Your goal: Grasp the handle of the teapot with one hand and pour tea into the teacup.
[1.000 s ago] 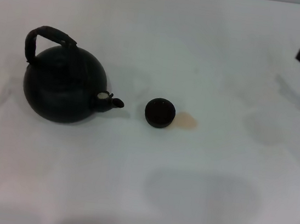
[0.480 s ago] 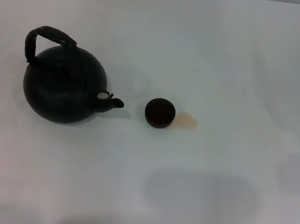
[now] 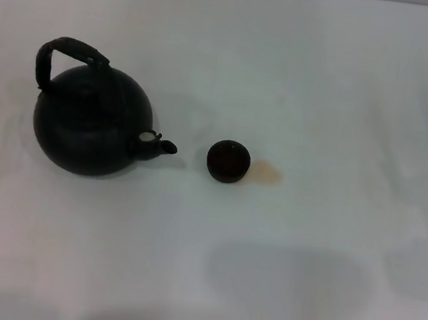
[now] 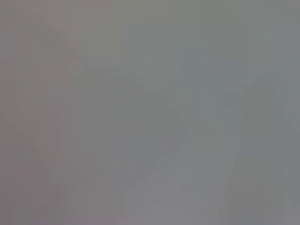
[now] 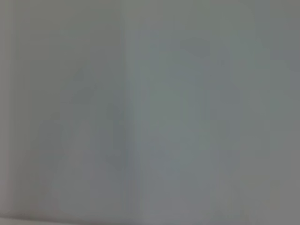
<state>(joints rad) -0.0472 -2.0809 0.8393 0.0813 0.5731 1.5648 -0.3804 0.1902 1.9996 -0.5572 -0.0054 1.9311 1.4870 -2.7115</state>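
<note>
The round matte-black teapot (image 3: 88,124) stands upright on the white table at the left of the head view. Its arched handle (image 3: 64,53) rises over its top, and its short spout (image 3: 162,146) points right toward the teacup (image 3: 228,161). The small dark teacup sits upright a short gap to the right of the spout. Neither gripper shows in the head view. Both wrist views hold only plain grey surface.
A faint yellowish stain (image 3: 269,172) lies on the white table (image 3: 324,103) just right of the teacup. Soft shadows fall on the table near the front edge.
The right gripper, seen at the far right edge one second ago, has left the head view. Teapot and teacup have not moved.
</note>
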